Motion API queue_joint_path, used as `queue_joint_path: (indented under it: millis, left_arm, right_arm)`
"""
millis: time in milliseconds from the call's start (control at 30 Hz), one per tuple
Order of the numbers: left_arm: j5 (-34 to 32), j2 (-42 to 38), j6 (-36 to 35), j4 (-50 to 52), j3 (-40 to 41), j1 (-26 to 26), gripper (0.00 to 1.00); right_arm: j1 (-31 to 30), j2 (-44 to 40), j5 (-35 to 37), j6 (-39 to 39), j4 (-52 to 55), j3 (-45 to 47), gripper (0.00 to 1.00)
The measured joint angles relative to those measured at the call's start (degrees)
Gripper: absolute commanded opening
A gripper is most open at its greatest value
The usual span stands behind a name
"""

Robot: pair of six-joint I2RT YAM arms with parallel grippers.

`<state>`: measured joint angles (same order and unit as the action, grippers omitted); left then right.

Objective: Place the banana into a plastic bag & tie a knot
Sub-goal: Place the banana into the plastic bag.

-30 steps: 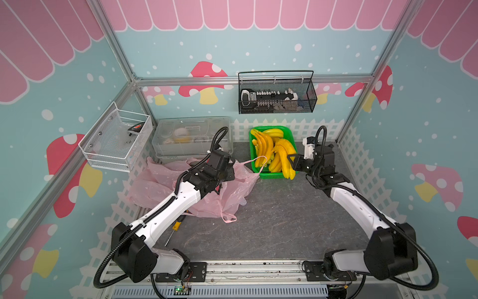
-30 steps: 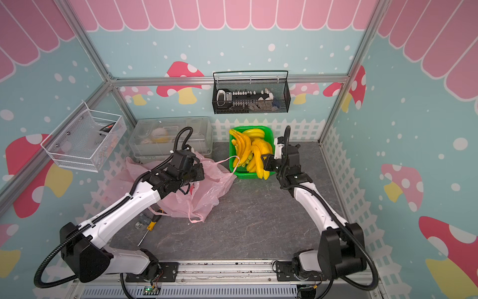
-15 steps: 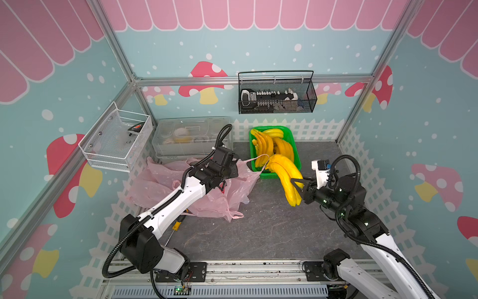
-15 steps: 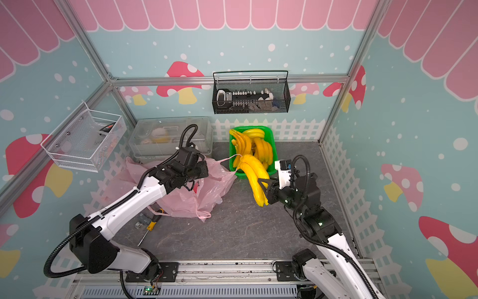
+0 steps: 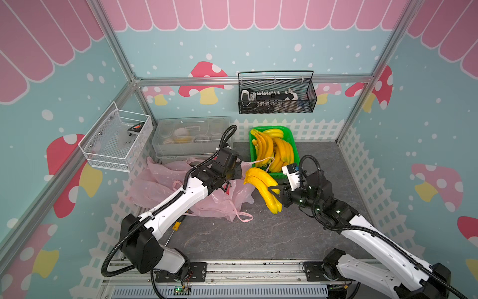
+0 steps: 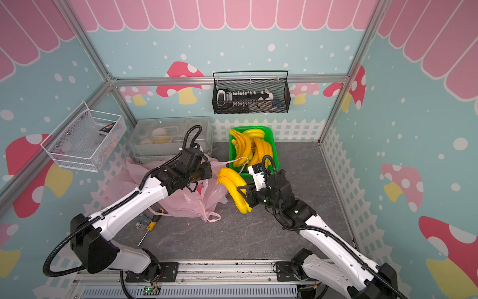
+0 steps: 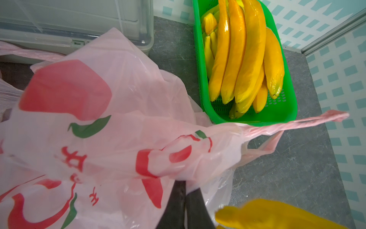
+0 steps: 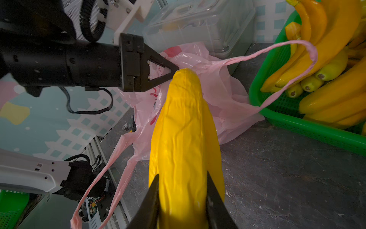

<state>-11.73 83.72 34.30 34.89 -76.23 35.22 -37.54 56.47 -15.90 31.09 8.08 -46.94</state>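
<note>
Your right claw [image 5: 274,193] clamps the banana [image 5: 260,180] just beside the bag [image 5: 160,181]. Your left claw [image 5: 240,173] is pinched shut on bag film. The mouth looks unopened, though it's hard to tell. Insertion and knot are not yet done.

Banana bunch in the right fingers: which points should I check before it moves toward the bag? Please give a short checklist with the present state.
1. Right fingers closed on the banana bunch: ok.
2. Left fingers shut on the bag: ok.
3. Bag mouth open toward the bunch: cannot tell.
4. Bag handle clear of the basket: not ok, its loop lies over the bananas there.
5. Gap between the bunch's end and the left fingers: cannot tell, very close.
</note>
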Motion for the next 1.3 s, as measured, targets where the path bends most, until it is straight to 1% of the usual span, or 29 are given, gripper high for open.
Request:
queue_joint_path:
  millis: [200,333,467,633,767,800,867,933,1033,1133,1200,1300]
  left_arm:
    - [0.5,-5.7,0.0,-0.4,0.4,0.8,0.00]
    - [1.3,-9.4,0.0,-1.8,1.4,2.0,0.00]
    - [2.3,-10.4,0.0,-2.9,2.5,3.5,0.00]
    - [3.0,-10.5,-0.2,-3.7,3.4,5.9,0.00]
    - [3.4,-11.9,-0.2,-5.3,5.2,6.6,0.00]
    - [3.4,-12.5,-0.2,-5.6,5.7,6.6,0.00]
    - [3.3,-13.5,0.2,-5.7,6.1,6.4,0.00]
    - [3.5,-14.0,1.0,-5.7,6.1,5.6,0.00]
    - [4.2,-14.1,2.8,-5.5,6.1,1.6,0.00]
    - [4.5,-13.5,3.8,-5.0,6.3,-3.0,0.00]
    - [4.8,-12.5,3.9,-5.0,6.3,-4.9,0.00]
    - [5.3,-10.0,3.9,-5.0,6.3,-6.0,0.00]
  right_arm:
    - [-1.7,9.0,0.7,1.6,-4.8,-0.2,0.22]
    - [-3.0,13.2,0.9,3.0,-6.8,-2.8,0.21]
    - [-3.8,16.8,1.4,4.2,-8.0,-7.7,0.21]
    - [-3.8,21.2,4.2,6.0,-8.2,-13.8,0.21]
    - [-3.8,25.4,5.6,8.7,-8.9,-15.7,0.23]
    - [-3.8,26.7,5.9,9.2,-9.1,-16.0,0.27]
    - [-3.8,29.1,6.1,10.0,-9.6,-16.4,0.38]
    - [-3.8,31.5,6.2,10.1,-10.0,-16.7,0.56]
    - [-3.8,32.7,5.6,9.0,-9.3,-16.9,0.73]
    - [-3.8,30.5,5.0,6.4,-7.7,-17.0,0.82]
    - [-3.8,27.0,5.1,4.1,-5.5,-16.8,0.83]
    - [-3.7,19.1,6.0,0.5,-1.9,-16.8,0.85]
